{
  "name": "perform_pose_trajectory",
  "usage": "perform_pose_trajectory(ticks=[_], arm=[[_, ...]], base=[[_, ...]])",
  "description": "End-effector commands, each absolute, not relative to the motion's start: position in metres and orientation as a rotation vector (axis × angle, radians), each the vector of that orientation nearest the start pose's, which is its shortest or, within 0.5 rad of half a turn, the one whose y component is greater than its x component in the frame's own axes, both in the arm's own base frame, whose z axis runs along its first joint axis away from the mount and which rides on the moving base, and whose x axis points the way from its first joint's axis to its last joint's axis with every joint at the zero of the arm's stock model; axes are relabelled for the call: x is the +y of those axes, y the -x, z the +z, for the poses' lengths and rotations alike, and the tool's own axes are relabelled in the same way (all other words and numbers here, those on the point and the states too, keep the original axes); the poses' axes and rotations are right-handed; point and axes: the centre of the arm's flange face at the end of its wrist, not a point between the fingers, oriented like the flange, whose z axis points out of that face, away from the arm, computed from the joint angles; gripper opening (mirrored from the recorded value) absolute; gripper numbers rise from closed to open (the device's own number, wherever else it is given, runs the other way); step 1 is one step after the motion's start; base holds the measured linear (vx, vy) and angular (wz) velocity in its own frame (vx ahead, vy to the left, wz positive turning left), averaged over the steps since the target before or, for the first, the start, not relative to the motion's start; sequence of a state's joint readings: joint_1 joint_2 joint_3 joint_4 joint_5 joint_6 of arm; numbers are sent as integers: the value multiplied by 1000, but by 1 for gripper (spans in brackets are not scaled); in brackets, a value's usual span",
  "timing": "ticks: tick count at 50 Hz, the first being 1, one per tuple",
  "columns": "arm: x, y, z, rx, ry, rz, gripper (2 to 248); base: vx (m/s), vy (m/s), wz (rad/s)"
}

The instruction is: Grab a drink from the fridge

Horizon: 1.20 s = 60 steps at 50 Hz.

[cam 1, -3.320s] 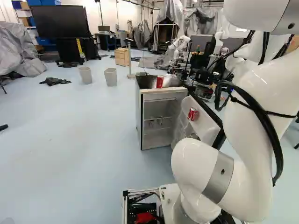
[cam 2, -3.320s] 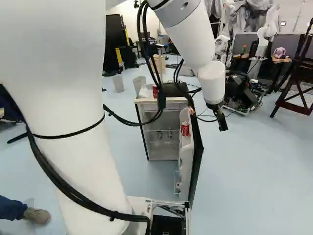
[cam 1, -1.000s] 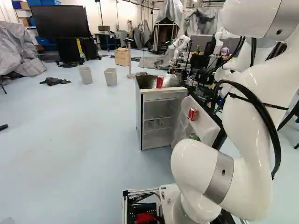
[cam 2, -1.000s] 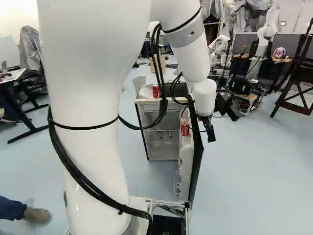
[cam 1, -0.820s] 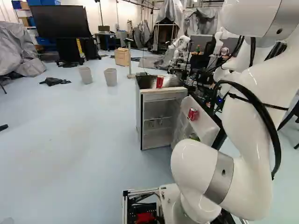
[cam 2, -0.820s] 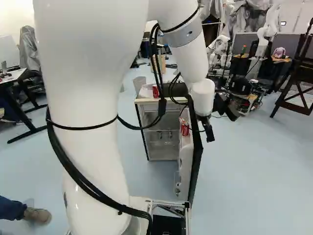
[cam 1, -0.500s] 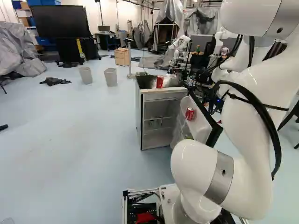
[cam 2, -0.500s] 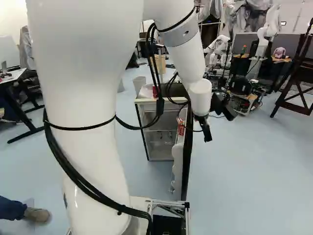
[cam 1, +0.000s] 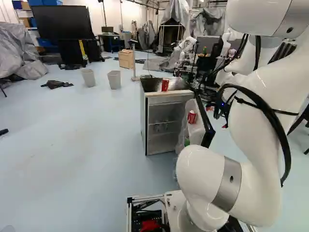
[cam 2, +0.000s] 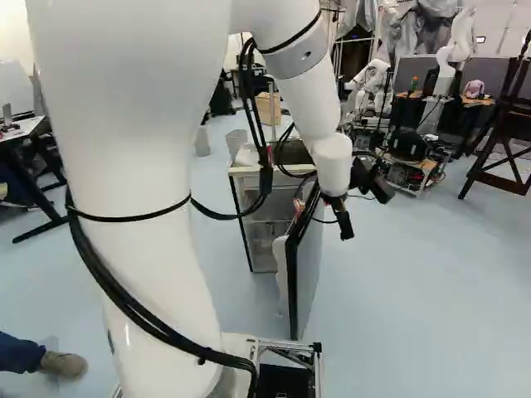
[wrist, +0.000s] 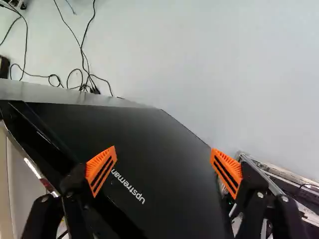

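While fridge door [cam 2: 309, 265] gapes — pincer [cam 2: 345, 230] spread.

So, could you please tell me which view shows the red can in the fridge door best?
The left base view: the red can shows plainly, inside the open door. The right base view has only a bit of red beside the door's edge; the wrist view, a small red patch, too little to be sure.

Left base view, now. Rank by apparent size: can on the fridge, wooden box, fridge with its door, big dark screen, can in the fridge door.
1. fridge
2. dark screen
3. wooden box
4. top can and door can: look alike, not ranked
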<state>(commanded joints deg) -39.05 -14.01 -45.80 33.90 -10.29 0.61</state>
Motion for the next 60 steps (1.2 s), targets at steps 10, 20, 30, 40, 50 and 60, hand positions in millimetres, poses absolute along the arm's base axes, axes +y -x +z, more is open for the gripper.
perform_pose_trajectory(ticks=[10, 20, 30, 40, 50, 60], arm=[[-289, -380, 377, 1746, 2435, -617, 247], [-282, -381, 377, 1728, 2445, -614, 247], [-275, -384, 377, 1707, 2456, -611, 247], [-268, -388, 377, 1685, 2468, -608, 247], [-261, -392, 377, 1662, 2480, -606, 247], [-253, -395, 377, 1637, 2492, -603, 247]], base=[[0, 0, 0], [0, 0, 0], [0, 0, 0], [0, 0, 0], [0, 0, 0], [0, 0, 0]])
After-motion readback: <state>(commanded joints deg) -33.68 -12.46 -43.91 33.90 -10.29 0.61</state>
